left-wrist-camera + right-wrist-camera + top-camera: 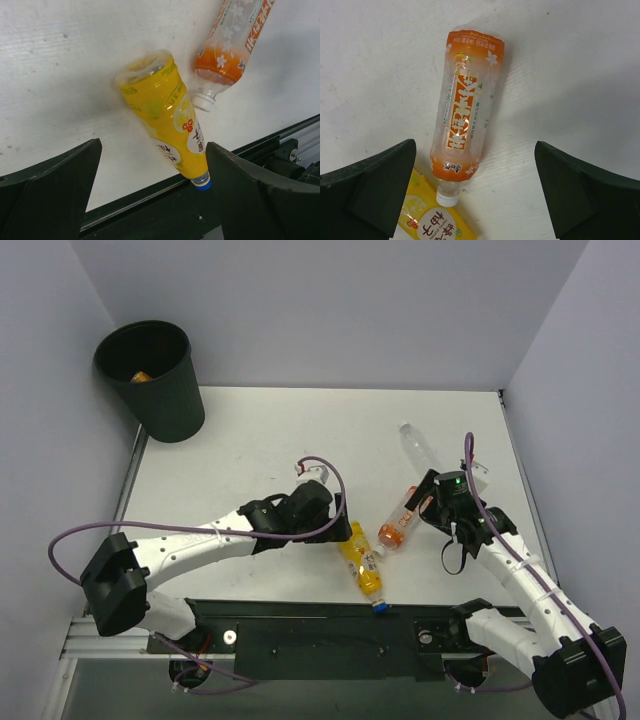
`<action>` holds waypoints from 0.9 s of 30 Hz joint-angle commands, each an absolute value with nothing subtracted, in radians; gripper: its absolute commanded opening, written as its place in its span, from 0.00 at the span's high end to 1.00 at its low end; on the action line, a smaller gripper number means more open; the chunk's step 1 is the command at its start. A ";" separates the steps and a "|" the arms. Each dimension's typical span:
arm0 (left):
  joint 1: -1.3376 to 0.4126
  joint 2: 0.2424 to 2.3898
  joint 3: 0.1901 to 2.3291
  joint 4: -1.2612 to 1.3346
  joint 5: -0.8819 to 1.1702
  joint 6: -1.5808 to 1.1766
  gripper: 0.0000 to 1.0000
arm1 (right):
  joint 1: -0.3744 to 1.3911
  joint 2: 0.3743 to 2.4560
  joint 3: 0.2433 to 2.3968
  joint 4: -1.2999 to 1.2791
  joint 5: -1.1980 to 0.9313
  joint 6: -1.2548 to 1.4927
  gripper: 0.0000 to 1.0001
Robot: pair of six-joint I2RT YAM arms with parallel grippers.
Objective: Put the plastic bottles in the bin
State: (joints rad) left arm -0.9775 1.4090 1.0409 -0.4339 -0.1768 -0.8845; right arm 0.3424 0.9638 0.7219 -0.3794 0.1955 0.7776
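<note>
Orange showed dimly inside the bin, only from above, like the clear bottle. Left jaws gaped empty over yellow bottle, right jaws over orange bottle.

We are looking down on a pale counter that is carrying three bottles, all lying on their sides in its right half. The yellow bottle is lying nearest us, its blue cap pointing at the counter's near edge. The orange bottle is lying aslant to its right, its white cap sitting just beside the yellow one's flank. The clear bottle is resting farther back, apart from both. The black bin is standing at the far left corner.
</note>
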 commanded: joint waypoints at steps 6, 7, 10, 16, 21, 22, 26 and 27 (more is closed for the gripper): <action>-1.045 1.595 1.080 -0.282 -0.224 -1.005 0.03 | 0.345 0.943 0.790 -0.437 0.282 0.747 0.00; -1.048 1.627 1.103 -0.288 -0.227 -1.000 0.03 | 0.345 0.949 0.807 -0.440 0.285 0.742 0.00; -1.068 1.692 1.129 -0.296 -0.274 -0.996 0.03 | 0.345 0.953 0.824 -0.440 0.288 0.736 0.00; -1.080 1.769 1.166 -0.302 -0.321 -0.986 0.03 | 0.347 0.959 0.824 -0.437 0.284 0.733 0.00; -1.078 1.818 1.216 -0.310 -0.328 -0.977 0.03 | 0.347 0.974 0.807 -0.423 0.273 0.739 0.00; -1.078 1.830 1.232 -0.316 -0.331 -0.976 0.04 | 0.347 0.976 0.807 -0.423 0.272 0.739 0.00; -1.077 1.833 1.267 -0.344 -0.366 -0.968 0.13 | 0.347 0.988 0.811 -0.420 0.265 0.735 0.00; -1.075 1.830 1.269 -0.348 -0.376 -0.966 0.14 | 0.348 0.991 0.811 -0.417 0.267 0.733 0.00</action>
State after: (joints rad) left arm -1.0782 1.8439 1.2068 -0.3279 -0.3145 -0.9833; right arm 0.3420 0.9787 0.7998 -0.4160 0.2520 0.7464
